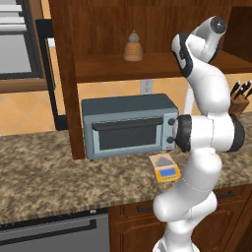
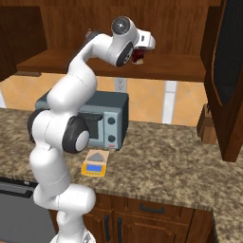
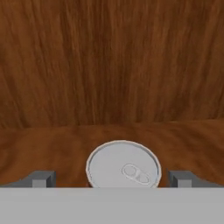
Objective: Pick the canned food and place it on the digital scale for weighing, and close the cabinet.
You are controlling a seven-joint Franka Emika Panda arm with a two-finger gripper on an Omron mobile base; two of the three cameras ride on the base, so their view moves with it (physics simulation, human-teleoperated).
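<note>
Hand (image 3: 112,178) is up inside the cabinet (image 2: 180,28) at the shelf (image 2: 175,66), fingers (image 3: 43,178) spread wide either side of the canned food (image 3: 123,164), not touching it. Can stands upright on the shelf, pull-tab lid facing the hand camera. Digital scale (image 2: 94,164) sits on the counter (image 2: 161,166) in front of the toaster oven (image 1: 129,125); cabinet door (image 2: 228,71) is open.
</note>
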